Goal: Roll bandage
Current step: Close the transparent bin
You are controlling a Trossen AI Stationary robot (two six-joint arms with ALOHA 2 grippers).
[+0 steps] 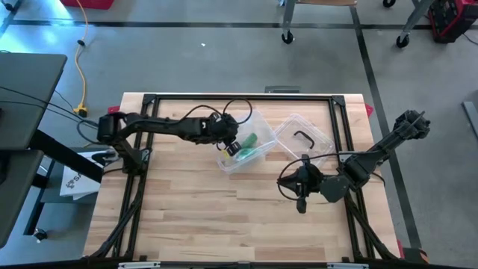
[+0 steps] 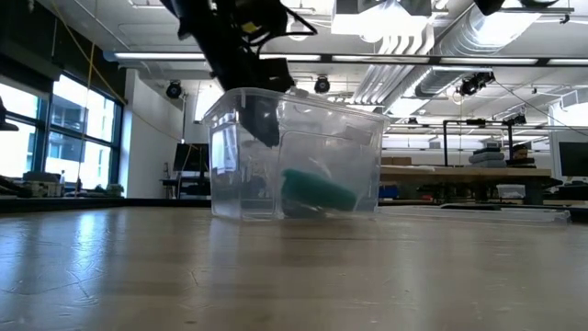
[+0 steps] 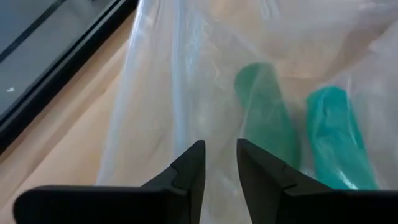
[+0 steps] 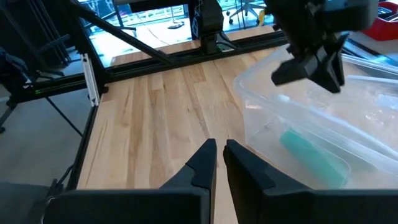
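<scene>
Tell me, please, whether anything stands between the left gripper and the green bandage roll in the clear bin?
Nothing visible does. The left gripper is inside the lidless clear bin, empty, fingers slightly apart, and the green bandage roll lies just ahead on the bin floor. The lid lies aside.

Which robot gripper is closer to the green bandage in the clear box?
The left gripper. It reaches into the clear box right beside the green bandage. The right gripper hovers over bare table outside the box.

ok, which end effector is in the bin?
The left end effector: it reaches into the clear bin, next to the green roll. The right end effector is outside it, over the table.
</scene>
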